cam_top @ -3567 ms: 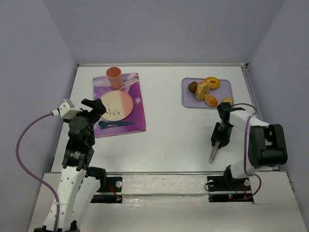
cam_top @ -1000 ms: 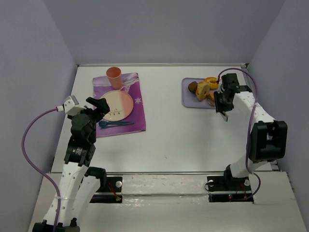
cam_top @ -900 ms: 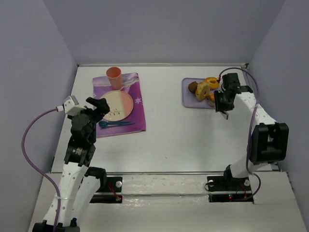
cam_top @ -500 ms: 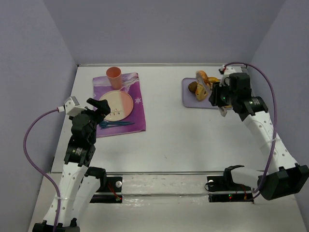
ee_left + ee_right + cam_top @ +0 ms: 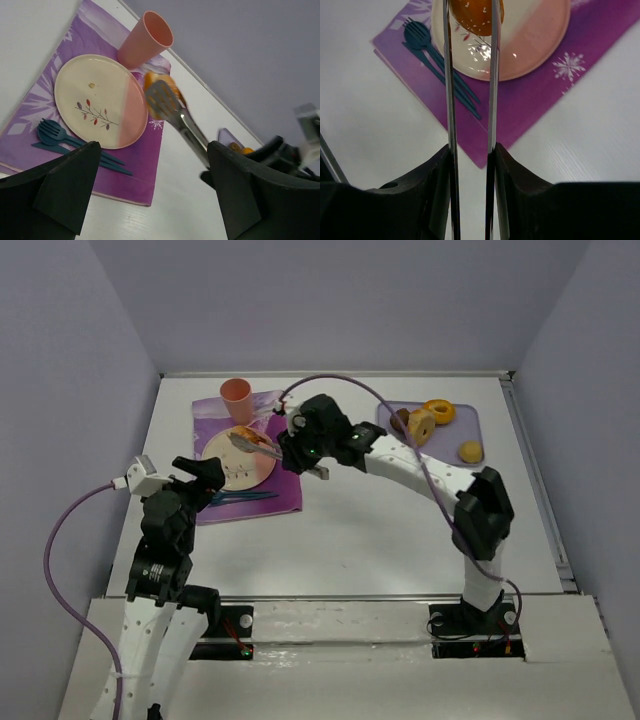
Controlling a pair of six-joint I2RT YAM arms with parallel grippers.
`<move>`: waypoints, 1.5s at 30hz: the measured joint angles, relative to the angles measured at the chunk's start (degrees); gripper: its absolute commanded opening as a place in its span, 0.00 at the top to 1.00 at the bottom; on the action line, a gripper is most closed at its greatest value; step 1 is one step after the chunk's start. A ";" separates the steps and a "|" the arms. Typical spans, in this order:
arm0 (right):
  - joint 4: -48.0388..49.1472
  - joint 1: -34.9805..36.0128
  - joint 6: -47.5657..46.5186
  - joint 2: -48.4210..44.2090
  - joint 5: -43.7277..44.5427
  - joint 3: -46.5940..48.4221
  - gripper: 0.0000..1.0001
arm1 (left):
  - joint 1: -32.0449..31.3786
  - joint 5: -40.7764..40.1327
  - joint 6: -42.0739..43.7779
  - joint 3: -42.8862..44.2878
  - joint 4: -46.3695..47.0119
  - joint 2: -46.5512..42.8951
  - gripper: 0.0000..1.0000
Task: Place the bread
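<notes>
Bread (image 5: 472, 17) clamped in right tool (image 5: 470, 10) over pink plate (image 5: 540, 45), left tool (image 5: 150, 192) spread apart, donut (image 5: 438, 410) on tray (image 5: 452, 435).

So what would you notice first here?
The right gripper, reaching far across the table, pinches metal tongs that hold the bread over the pink plate. The left gripper hovers open near that plate, by the blue cutlery.

No text, label or number can be read.

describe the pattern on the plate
The plate is cream and pink with a leafy sprig; left wrist view.
</notes>
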 measured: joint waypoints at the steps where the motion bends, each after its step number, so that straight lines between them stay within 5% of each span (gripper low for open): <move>1: 1.31 2.16 -0.24 6.19 0.48 4.61 0.75 | 0.00 0.00 -0.13 0.00 -0.42 -0.61 0.01; 6: 0.57 5.92 -0.31 19.67 1.57 15.63 0.73 | 0.00 -0.48 -0.59 0.02 -2.43 -3.61 0.01; 10: -1.22 6.82 0.13 27.28 4.04 23.47 0.58 | 0.00 -0.50 -0.68 0.02 -3.15 -4.28 0.01; 16: -3.23 6.93 0.33 28.81 7.67 25.09 0.42 | 0.00 -0.46 -0.68 0.02 -3.15 -4.28 0.01; 24: -3.67 7.37 0.15 28.04 9.38 24.96 0.37 | 0.00 -0.44 -0.66 0.02 -3.15 -4.26 0.01; 37: -0.24 7.65 2.51 7.21 17.79 10.86 0.38 | 0.00 -0.42 -0.66 0.02 -3.15 -4.26 0.01; 45: 4.66 2.34 10.51 -15.89 26.58 -18.67 0.39 | 0.00 -0.09 -0.66 0.00 -3.08 -4.61 0.01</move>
